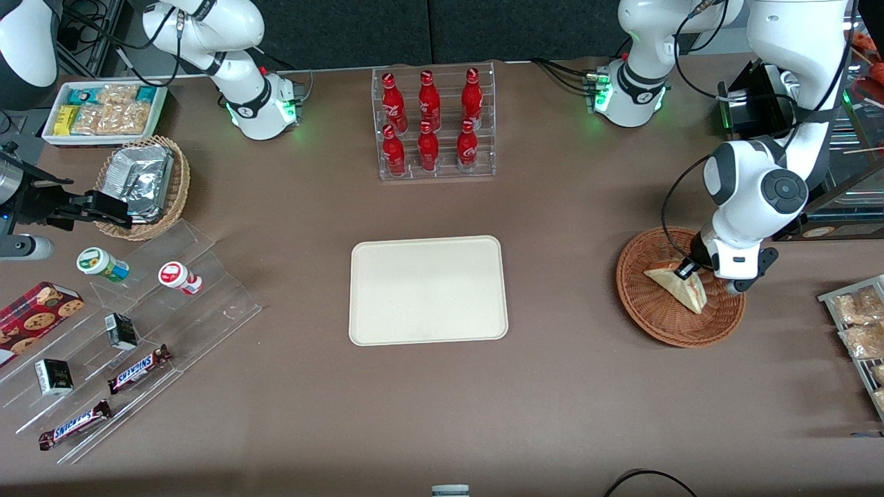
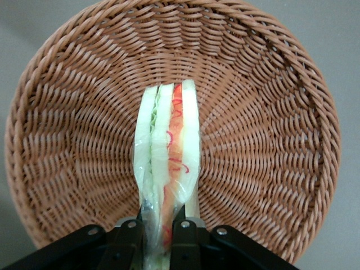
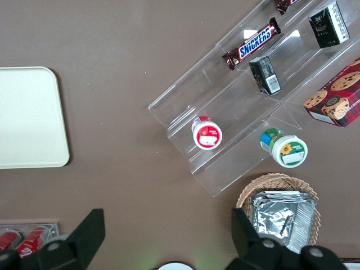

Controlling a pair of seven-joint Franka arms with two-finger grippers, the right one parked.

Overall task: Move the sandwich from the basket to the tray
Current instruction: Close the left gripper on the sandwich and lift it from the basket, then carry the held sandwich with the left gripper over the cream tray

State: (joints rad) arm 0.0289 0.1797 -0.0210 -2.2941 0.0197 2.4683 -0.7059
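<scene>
Jaws narrow, pinched onto the end of the sandwich (image 2: pixel 169 163), black fingertips (image 2: pixel 183 228) pressing its clear wrap on both sides, red and green filling layers visible along the cut edge. Left arm's gripper (image 1: pixel 686 269) low over the basket (image 1: pixel 646 304), sandwich inside the reddish-brown wicker bowl, tilted against the weave, toward the working arm's end of the table. Nearer the table's middle and well apart from the basket, the cream tray (image 1: pixel 428 290) lying flat and bare, with a clear rack of red bottles (image 1: pixel 433 121) farther from the front camera than the tray.
</scene>
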